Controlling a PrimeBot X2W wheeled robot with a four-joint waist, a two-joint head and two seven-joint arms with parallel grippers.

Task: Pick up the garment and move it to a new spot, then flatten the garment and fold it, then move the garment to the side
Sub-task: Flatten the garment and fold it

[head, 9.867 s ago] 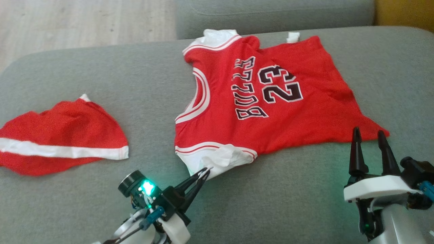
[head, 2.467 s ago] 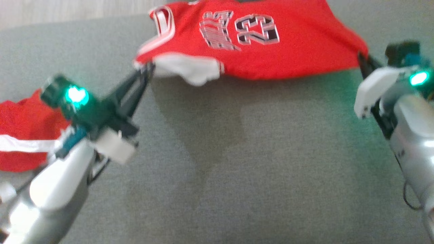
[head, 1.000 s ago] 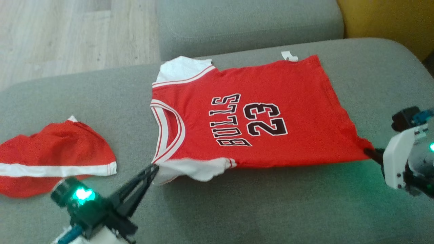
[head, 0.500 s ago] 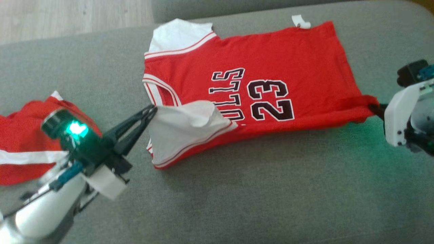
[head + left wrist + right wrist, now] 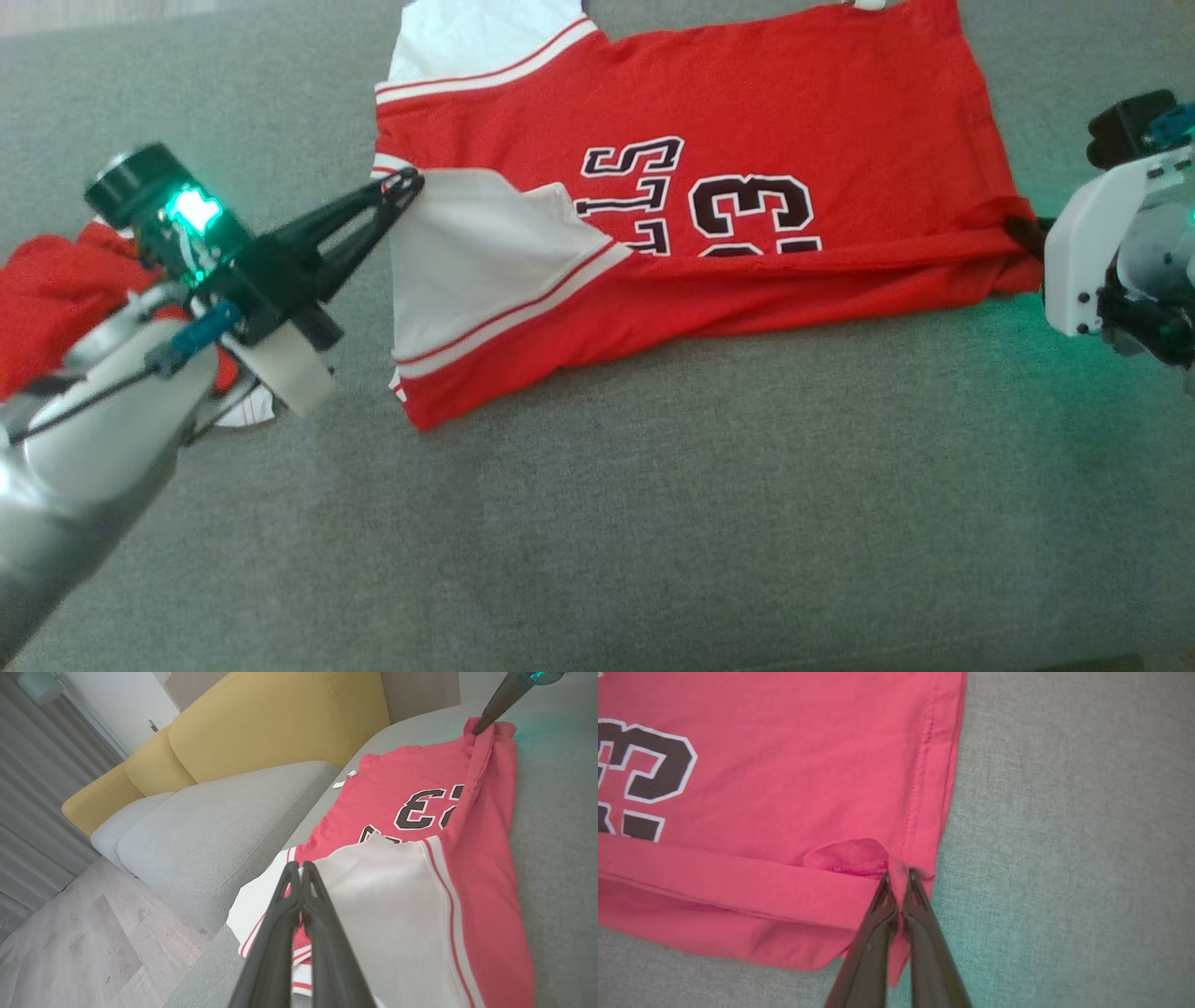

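The garment [image 5: 747, 121] is a red jersey with white sleeves and black "23" lettering, spread on the grey sofa cushion [image 5: 653, 523]. Its near long edge is lifted and turned over onto the front, partly covering the print. My left gripper [image 5: 406, 182] is shut on the white sleeve corner [image 5: 355, 896] at the jersey's left end. My right gripper [image 5: 899, 875] is shut on the red hem corner [image 5: 896, 868] at the right end; in the head view its fingertips [image 5: 1019, 231] sit at that corner. The far half lies flat.
A second red garment with a white stripe [image 5: 56, 299] lies at the left, partly behind my left arm. A yellow sofa back [image 5: 261, 723] and a grey cushion [image 5: 219, 816] stand beyond; wooden floor [image 5: 70, 952] lies past the cushion's edge.
Both grippers have carried the near edge of the garment farther over its front, covering more of the lettering. The head camera has tilted down, so the scene sits higher.
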